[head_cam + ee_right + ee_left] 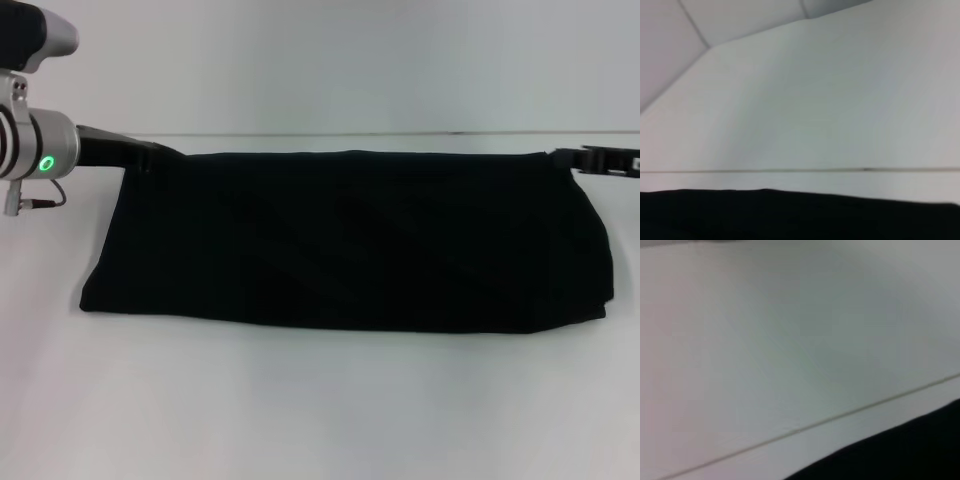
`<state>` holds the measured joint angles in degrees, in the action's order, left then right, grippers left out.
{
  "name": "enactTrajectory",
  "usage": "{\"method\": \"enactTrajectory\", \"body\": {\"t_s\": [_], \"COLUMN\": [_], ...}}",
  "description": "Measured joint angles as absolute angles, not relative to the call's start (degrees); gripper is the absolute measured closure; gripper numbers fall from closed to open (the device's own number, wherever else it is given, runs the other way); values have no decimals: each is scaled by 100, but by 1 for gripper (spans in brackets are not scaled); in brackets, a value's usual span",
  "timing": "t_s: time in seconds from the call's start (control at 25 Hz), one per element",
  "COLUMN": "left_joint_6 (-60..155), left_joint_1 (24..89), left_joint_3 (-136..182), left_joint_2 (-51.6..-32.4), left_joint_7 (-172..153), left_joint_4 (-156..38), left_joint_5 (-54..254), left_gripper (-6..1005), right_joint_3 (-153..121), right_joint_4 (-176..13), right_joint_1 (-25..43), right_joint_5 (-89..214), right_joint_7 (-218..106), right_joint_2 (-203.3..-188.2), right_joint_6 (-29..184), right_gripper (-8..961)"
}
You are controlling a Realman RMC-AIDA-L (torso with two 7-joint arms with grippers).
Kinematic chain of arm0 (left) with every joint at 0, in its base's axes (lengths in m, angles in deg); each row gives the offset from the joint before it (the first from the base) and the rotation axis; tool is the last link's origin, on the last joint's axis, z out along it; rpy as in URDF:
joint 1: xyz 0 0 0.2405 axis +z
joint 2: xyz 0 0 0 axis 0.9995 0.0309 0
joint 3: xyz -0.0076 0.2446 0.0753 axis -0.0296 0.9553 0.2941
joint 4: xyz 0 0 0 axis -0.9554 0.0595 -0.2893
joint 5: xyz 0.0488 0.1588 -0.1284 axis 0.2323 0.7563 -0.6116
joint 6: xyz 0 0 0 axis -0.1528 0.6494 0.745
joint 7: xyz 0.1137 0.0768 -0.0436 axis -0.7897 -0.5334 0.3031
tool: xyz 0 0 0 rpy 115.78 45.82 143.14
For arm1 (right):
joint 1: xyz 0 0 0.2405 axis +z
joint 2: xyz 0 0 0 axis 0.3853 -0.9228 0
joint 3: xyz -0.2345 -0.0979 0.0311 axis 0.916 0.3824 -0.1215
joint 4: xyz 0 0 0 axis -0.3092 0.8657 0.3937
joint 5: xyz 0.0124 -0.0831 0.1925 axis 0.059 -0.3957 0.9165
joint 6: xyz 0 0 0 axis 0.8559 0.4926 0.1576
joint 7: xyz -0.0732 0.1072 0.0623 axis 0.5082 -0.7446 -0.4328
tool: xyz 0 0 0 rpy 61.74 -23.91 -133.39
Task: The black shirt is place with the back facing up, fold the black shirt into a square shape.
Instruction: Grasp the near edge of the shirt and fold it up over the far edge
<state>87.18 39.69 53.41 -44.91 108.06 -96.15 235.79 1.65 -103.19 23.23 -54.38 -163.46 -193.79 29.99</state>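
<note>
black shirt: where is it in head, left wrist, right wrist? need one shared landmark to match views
Head view: the black shirt lies as a wide folded band across the middle of the white table.
Left wrist view: only a dark corner of it shows, at the frame's lower right.
Right wrist view: a dark strip along the frame's lower edge.
Shared landmark: the thin seam line on the surface just beyond the shirt's far edge.

Bright even light, wrist views seemingly blurred

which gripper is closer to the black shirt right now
Neither clearly: the left gripper sits at the black shirt's far left corner, the right gripper at its far right corner, both at the fabric edge.
</note>
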Motion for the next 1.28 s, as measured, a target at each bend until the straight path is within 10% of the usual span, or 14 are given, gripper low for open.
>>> {"method": "enactTrajectory", "body": {"t_s": [1.28], "left_joint_6": [6737], "left_joint_1": [3760], "left_joint_3": [5517], "left_joint_2": [-4664], "left_joint_7": [10569], "left_joint_4": [-9106], "left_joint_5": [23511], "left_gripper": [993], "right_joint_3": [569], "right_joint_4": [-10013], "right_joint_1": [2926], "right_joint_5": [-5404], "right_joint_7": [-16450], "right_joint_2": [-19492], "right_joint_6": [4558], "right_gripper": [931]}}
